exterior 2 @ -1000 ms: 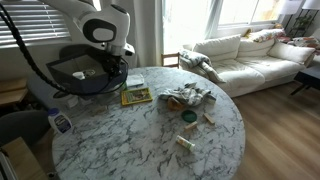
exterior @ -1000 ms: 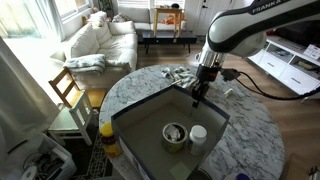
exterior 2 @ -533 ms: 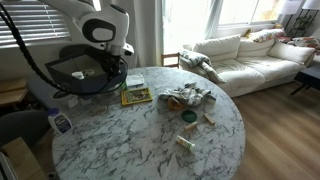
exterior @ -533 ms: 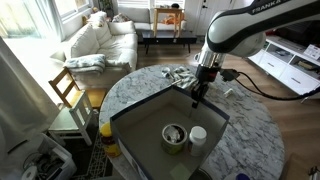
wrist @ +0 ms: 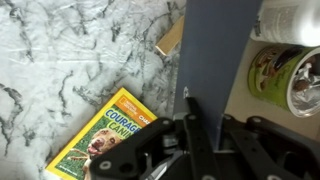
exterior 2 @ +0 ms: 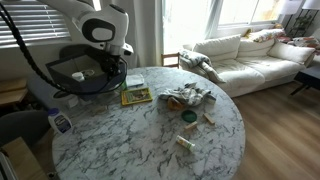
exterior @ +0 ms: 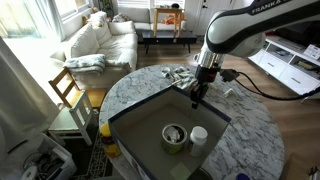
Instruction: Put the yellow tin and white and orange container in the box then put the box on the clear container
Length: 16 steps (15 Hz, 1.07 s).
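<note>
One yellow tin (exterior: 174, 135), one box (exterior: 150, 113).

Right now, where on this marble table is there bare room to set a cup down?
Bare marble stretches between the bottle, the magazine and the small tan item. It is crowded around the heap mid-table and by the box.

Dark grey box (exterior: 145, 128); yellow-green tin (exterior: 174, 135); white tub (exterior: 198, 134); grey-veined white marble table (exterior 2: 150, 140); yellow magazine (wrist: 105, 132).
</note>
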{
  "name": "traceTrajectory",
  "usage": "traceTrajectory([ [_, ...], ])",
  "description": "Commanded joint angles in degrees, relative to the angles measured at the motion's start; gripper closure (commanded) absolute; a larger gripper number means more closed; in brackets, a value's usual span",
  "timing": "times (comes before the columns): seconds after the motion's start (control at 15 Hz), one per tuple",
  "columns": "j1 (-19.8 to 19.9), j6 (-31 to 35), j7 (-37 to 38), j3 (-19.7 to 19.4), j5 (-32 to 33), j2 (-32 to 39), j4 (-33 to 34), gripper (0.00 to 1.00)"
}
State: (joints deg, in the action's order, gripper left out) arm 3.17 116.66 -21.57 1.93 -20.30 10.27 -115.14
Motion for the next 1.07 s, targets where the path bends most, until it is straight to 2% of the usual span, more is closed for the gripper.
traceTrajectory([
  [0.0,-0.11,-1.81,-0.15,-0.08,0.65,-0.21,0.34,0.59],
  [0.53,0.07,-2.41,-0.53,-0.13,0.26,-0.49,0.82,0.01],
  [1.0,1.28,-8.55,-0.35,-1.29,-0.22,-3.12,5.68,0.00],
])
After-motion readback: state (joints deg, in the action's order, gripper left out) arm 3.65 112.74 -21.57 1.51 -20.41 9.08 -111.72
